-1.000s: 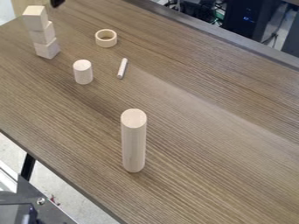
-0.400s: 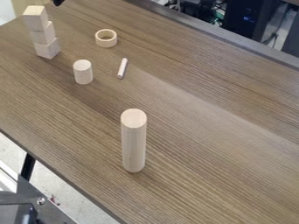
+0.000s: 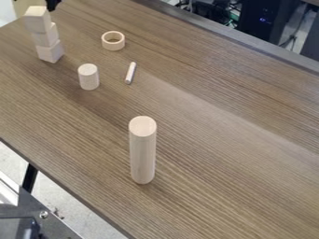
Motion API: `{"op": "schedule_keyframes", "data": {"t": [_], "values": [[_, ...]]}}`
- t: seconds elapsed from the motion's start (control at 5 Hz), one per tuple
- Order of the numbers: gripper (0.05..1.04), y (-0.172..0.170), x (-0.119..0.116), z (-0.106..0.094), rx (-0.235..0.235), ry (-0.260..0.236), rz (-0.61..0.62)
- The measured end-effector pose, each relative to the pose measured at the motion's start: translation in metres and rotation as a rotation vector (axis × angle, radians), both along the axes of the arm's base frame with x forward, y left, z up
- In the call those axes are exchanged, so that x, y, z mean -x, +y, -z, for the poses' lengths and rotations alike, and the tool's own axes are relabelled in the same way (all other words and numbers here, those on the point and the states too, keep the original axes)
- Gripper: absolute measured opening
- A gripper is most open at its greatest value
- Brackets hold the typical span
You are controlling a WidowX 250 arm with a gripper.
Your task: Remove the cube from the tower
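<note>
Since the earlier frame you had brought the gripper (image 3: 52, 5) left and a little nearer, in beside the top cube (image 3: 37, 17), while the tower (image 3: 46, 36) kept its place. That cube sat at the far left of the table (image 3: 218, 135), uppermost of three stacked unevenly, and it looked to be the one you wanted. The gripper was open, but whether it was touching wood, you could not tell

To do this step well, you needed a spread wider than the cube, squared to two opposite faces and centred over it before you lowered. You were best kept shallow, since going deep risked catching the middle cube too. A sideways brush could have toppled the lot, so an even squeeze and a straight, slow lift seemed right, with sideways travel saved until you were clear. The short cylinder (image 3: 88, 77) and the ring (image 3: 113, 46) stood nearby, both worth avoiding when you set it down
</note>
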State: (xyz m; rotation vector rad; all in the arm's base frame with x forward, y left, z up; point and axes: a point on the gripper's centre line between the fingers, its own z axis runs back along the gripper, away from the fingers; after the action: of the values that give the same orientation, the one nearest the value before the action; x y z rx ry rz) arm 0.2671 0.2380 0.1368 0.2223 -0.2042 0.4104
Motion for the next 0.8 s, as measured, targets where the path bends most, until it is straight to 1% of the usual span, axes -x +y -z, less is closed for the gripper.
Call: {"op": "schedule_keyframes", "data": {"t": [0.2,0.4,0.8], "values": [[0.999,0.0041,-0.0023,0.0092,0.017,-0.016,-0.064],[0.999,0.0049,-0.0083,0.0103,0.033,-0.043,-0.083],[0.999,0.0079,-0.0120,0.0146,0.041,-0.036,-0.076]]}}
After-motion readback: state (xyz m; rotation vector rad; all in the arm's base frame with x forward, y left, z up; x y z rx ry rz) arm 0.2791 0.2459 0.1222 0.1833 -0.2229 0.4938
